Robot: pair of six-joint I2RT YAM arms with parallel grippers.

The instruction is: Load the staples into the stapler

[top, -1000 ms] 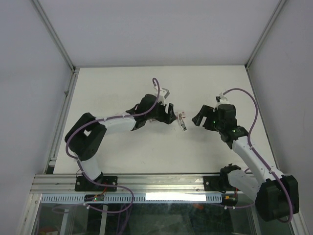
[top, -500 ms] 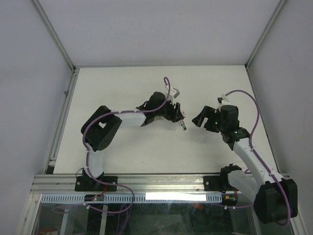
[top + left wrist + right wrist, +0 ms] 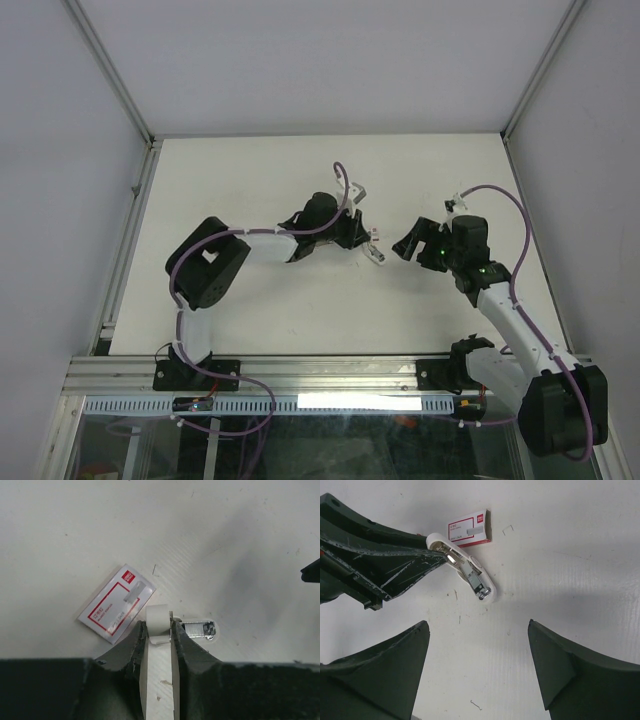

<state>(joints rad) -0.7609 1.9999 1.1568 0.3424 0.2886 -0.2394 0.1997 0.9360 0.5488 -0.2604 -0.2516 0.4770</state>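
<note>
Open white stapler (image 3: 470, 572) — red-white staples box (image 3: 468, 529) beside.

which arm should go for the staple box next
Right, probably. The left gripper is shut on the stapler, so it is busy steadying it. The right gripper is open and empty, facing the staple box lying just beyond the stapler.

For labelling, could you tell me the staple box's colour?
The staple box is white with red framing; left wrist view.
</note>
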